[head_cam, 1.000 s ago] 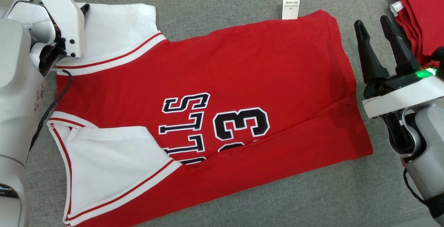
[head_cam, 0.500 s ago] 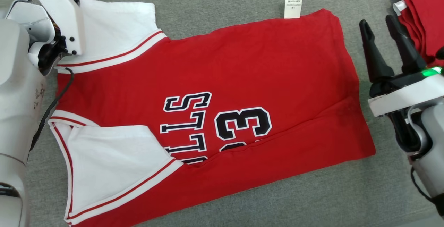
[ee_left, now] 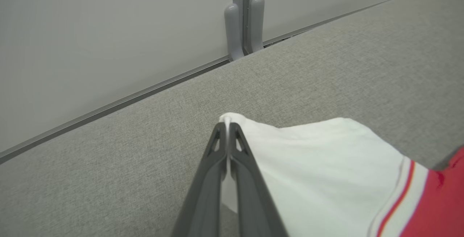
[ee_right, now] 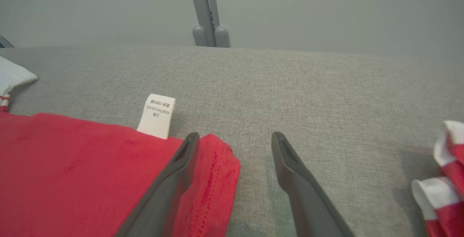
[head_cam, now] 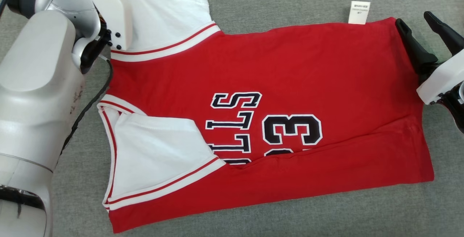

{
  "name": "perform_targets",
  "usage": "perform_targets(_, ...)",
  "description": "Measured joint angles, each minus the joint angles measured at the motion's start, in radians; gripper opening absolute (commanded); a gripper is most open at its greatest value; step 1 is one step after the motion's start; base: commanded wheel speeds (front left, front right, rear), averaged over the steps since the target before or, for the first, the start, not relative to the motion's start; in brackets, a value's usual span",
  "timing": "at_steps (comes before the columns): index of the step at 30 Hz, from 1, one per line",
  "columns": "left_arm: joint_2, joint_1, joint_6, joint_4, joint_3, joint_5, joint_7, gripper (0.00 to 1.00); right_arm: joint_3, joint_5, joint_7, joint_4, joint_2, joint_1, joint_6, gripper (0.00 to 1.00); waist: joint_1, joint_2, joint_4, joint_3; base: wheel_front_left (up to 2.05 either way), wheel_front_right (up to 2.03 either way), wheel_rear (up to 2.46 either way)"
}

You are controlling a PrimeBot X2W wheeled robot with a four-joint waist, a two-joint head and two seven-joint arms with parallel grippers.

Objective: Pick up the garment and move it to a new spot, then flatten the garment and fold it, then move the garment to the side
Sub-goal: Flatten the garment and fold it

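Head view: your red jersey lies spread on grey tabletop, lettering and number up, near edge folded over; white care label sticks out at far edge. Left wrist view: your left gripper clamped tight on tip of white sleeve. Right wrist view: your right gripper spread wide, gripping nothing; one finger over red hem corner, other over bare tabletop; second red-and-white garment at that view's right edge.

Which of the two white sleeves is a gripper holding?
The far sleeve: the left gripper is shut on its corner. The near sleeve lies flat, untouched.
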Motion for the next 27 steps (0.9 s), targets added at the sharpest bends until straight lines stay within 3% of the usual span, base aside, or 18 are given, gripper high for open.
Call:
perform_targets(7,-0.006,0.013,0.0,-0.058,-0.061,-0.025,-0.015,0.0,0.134,0.037,0.1,0.066,-0.062,-0.07,0.0,1.0,0.0,0.0,0.053,-0.003,0.0,0.0,0.0)
perform_targets(19,-0.002,0.016,0.0,-0.076,-0.095,-0.06,-0.02,0.0,0.303,0.083,0.124,0.121,-0.094,-0.178,0.0,1.0,0.0,0.0,0.072,0.015,0.0,0.0,0.0)
perform_targets(20,-0.002,0.016,0.0,-0.075,-0.096,-0.06,-0.021,0.0,0.32,0.089,0.131,0.12,-0.097,-0.185,0.0,0.08,0.0,0.0,0.073,0.016,0.0,0.0,0.0)
perform_targets(21,-0.002,0.016,0.0,-0.074,-0.098,-0.061,-0.022,0.0,0.334,0.098,0.141,0.12,-0.102,-0.192,0.0,0.0,0.0,0.0,0.073,0.017,0.0,0.0,0.0)
perform_targets(27,-0.002,0.009,0.0,-0.06,-0.099,-0.07,-0.032,0.0,0.376,0.124,0.103,0.158,-0.101,-0.221,0.003,0.0,0.0,0.0,0.072,0.017,0.0,0.0,0.0)
